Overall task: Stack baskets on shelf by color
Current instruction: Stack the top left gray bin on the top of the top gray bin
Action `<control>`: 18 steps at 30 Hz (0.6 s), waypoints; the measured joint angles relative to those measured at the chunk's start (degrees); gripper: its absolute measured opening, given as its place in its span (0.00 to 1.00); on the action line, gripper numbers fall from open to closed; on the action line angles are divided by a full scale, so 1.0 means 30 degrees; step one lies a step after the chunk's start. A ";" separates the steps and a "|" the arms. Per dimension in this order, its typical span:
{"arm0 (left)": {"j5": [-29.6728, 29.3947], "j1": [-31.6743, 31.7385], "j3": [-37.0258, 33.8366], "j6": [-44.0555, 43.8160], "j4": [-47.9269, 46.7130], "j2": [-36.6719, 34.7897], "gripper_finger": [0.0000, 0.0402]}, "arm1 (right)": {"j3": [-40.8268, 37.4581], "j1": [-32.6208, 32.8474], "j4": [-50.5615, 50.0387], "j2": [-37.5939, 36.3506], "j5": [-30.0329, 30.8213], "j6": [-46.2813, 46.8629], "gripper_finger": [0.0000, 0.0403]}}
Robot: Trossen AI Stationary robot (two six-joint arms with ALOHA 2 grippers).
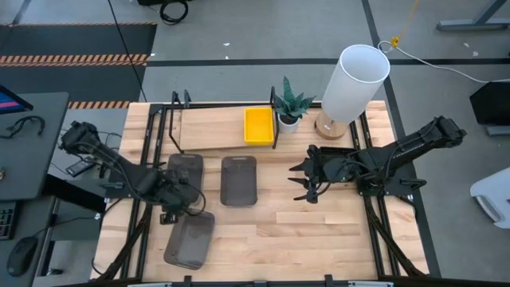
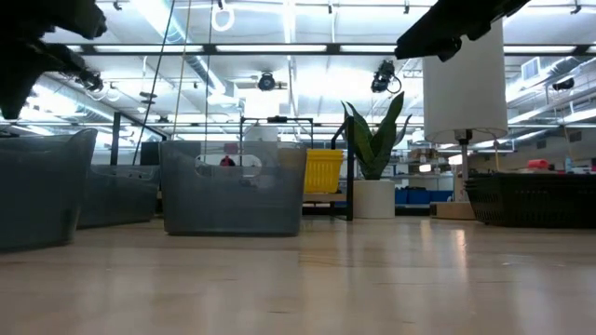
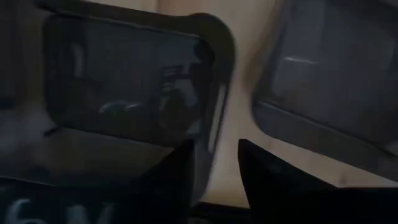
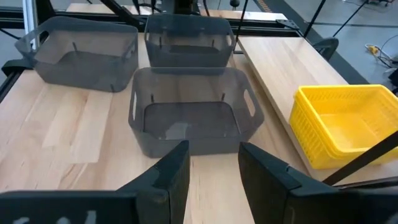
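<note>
- High view shows a stack of yellow baskets (image 1: 258, 126) on the shelf (image 1: 211, 127), at its right end by the black post; they appear to be the only baskets up there, so the task looks partly done
- Three grey baskets are not yet shelved, all on the table (image 1: 319, 231): one near the front edge (image 1: 190, 241), one under the left arm close to the shelf (image 1: 185, 169), one mid-table (image 1: 238, 179)
- Left gripper (image 1: 177, 194) sits over the gap between the front basket and the one by the shelf; in the left wrist view its fingers (image 3: 180, 171) are parted, one at that basket's rim wall, pinching nothing that I can make out
- Shelf board left of the yellow baskets is bare, giving room for a grey stack
- Right gripper (image 1: 307, 182) hangs mid-table, just right of the middle grey basket; its fingers (image 4: 177, 168) are spread and empty, aimed at that basket's near wall
- Plant (image 1: 292, 108) and white lamp (image 1: 355, 84) crowd the shelf's right end, so lifts there need care
- Table right of the right gripper holds a black basket, under the right arm
- Black rails of the shelf frame are the likeliest snag on the way up
</note>
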 joint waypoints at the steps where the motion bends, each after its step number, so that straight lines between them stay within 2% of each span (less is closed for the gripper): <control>1: -0.0298 -0.0047 -0.0002 0.0016 -0.0010 0.0227 0.35 | 0.0000 0.0034 -0.0016 0.0049 -0.0002 -0.0010 0.35; 6: -0.2107 -0.0357 -0.0007 0.0174 -0.0844 0.1180 0.50 | 0.0000 0.0044 -0.0032 0.0073 0.0000 -0.0007 0.35; 10: -0.1894 -0.0376 -0.0007 0.0230 -0.0888 0.1688 0.59 | 0.0000 0.0080 -0.0025 0.0073 -0.0007 0.0000 0.35; 14: -0.1334 -0.0376 -0.0014 0.0233 -0.0697 0.1952 0.60 | 0.0000 0.0080 -0.0025 0.0073 0.0000 0.0146 0.35; 18: -0.0729 -0.0369 -0.0705 0.0160 0.0382 0.1996 0.56 | 0.0000 0.0080 -0.0021 0.0073 -0.0005 0.0146 0.35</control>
